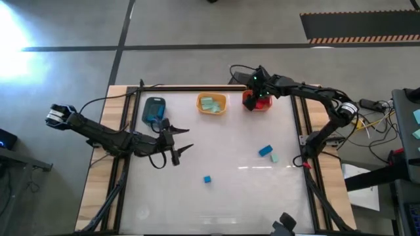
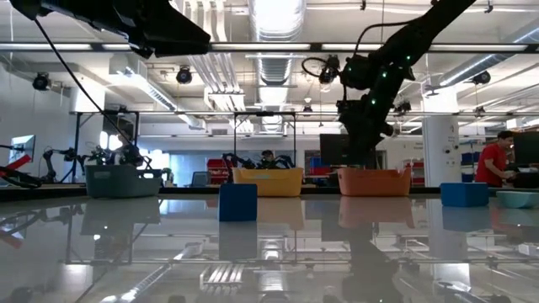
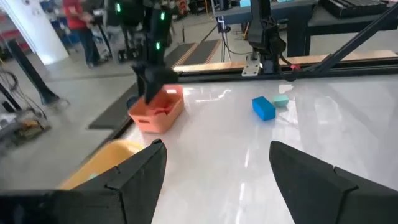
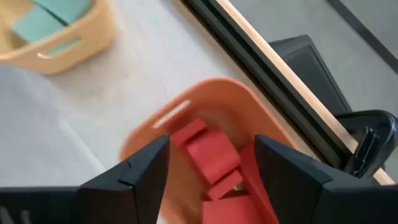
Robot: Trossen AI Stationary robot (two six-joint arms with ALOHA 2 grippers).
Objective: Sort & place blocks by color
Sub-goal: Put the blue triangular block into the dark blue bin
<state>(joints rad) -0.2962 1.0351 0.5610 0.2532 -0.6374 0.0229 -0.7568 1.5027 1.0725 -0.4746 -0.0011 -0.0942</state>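
White tabletop [image 1: 230, 196] behind you: your right gripper [image 4: 211, 163] hangs spread over the orange-red bin [image 4: 205, 102], red blocks [image 4: 208, 155] lying directly below its fingers. Lift straight up, clearing the rim.

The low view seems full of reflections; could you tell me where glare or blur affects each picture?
Low view: ceiling lights mirror off the glossy table. High view: a bright patch washes out the floor at left. Right wrist view: the orange bin and red blocks look smeared.
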